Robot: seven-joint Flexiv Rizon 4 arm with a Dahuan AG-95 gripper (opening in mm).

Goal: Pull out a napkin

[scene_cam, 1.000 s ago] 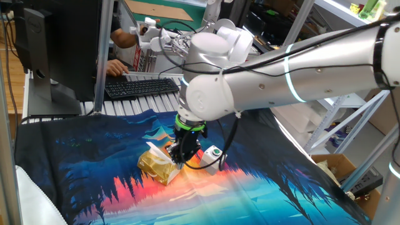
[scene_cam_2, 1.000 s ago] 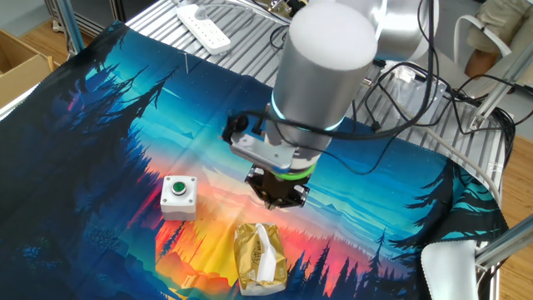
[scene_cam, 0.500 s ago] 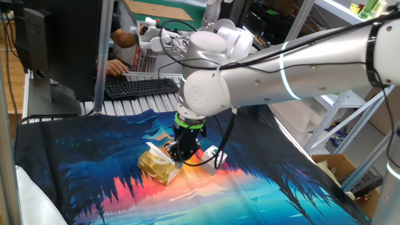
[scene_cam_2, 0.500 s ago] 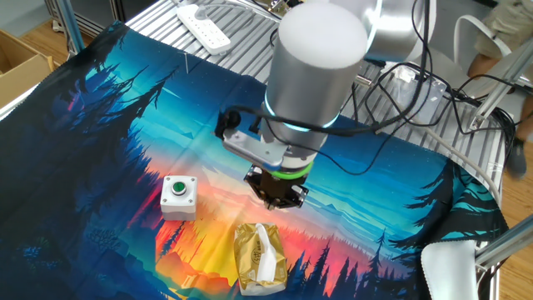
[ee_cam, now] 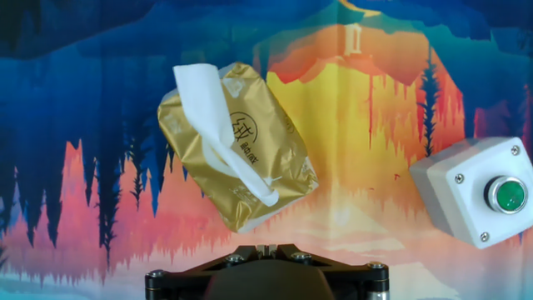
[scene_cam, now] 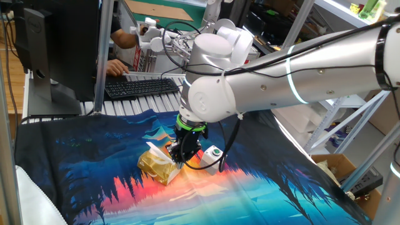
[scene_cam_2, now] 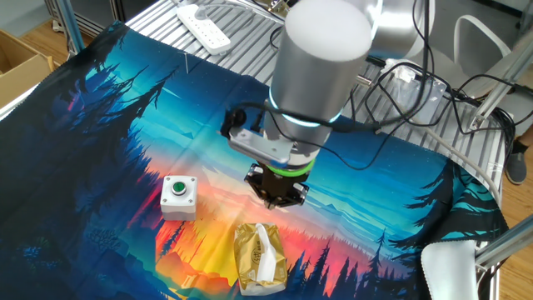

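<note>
The white napkin (ee_cam: 204, 104) sticks out of the slit of the shiny golden tissue packet (ee_cam: 258, 167), which lies on the printed cloth. In one fixed view the napkin (scene_cam: 154, 149) stands up from the packet (scene_cam: 156, 167). It also shows in the other fixed view (scene_cam_2: 266, 251) on the packet (scene_cam_2: 248, 260). My gripper (ee_cam: 266, 247) hovers above the cloth just beside the packet, with its fingertips pressed together and nothing between them. It shows in both fixed views (scene_cam: 177, 156) (scene_cam_2: 277, 198), apart from the napkin.
A small white box with a green button (ee_cam: 476, 196) sits on the cloth close to the packet (scene_cam_2: 178, 196). A keyboard (scene_cam: 140, 86) and a monitor stand behind the cloth. A white power strip (scene_cam_2: 202, 27) lies at the far edge.
The arm swayed slightly sideways and came back to about the same place. The packet, napkin and button box have not moved.
</note>
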